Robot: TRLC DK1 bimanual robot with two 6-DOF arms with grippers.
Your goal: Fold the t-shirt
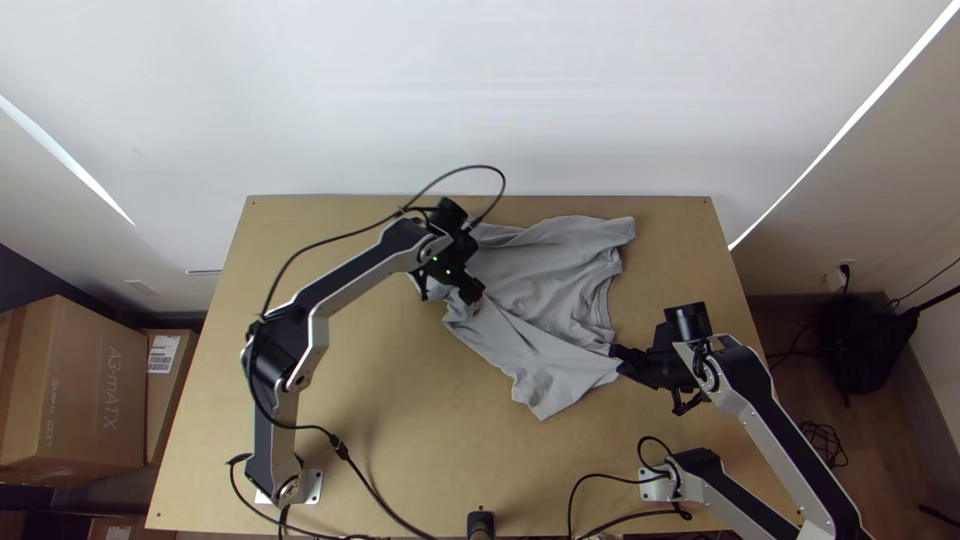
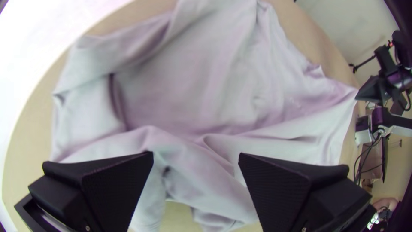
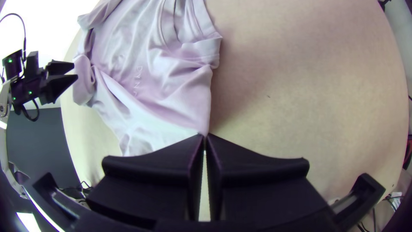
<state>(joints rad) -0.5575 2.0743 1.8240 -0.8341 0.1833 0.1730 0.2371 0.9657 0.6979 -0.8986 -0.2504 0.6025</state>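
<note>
Two grippers are standing at one grey shirt [image 1: 545,265], and I am watching them from far away, taking the table's [image 1: 380,420] far edge as twelve o'clock. The shirt is lying on the table, from about the middle toward one o'clock. It is not lying flat: it is spreading in part, with many wrinkles, and it is bunching up on its nine o'clock side. One long crease is running across it, from near the nine o'clock side toward four o'clock. A curved band, looking like the collar [image 1: 606,300], is facing three o'clock.

My left gripper [image 1: 474,293] is standing at the shirt's nine o'clock side, just by the bunched part. Its fingers [image 2: 116,184] are standing wide apart, with cloth showing in the gap, and they are gripping nothing. If they are touching the cloth, I cannot tell.

My right gripper [image 1: 614,352] is standing at the shirt's four o'clock side. Its fingers [image 3: 163,159] are closing together at the tips, and they are pinching a small corner of the shirt. From this pinch, the cloth is stretching toward ten o'clock.

Some boxes [image 1: 75,390] are standing past the table at nine o'clock, and a black bag [image 1: 868,345] is resting on the floor at three o'clock.
</note>
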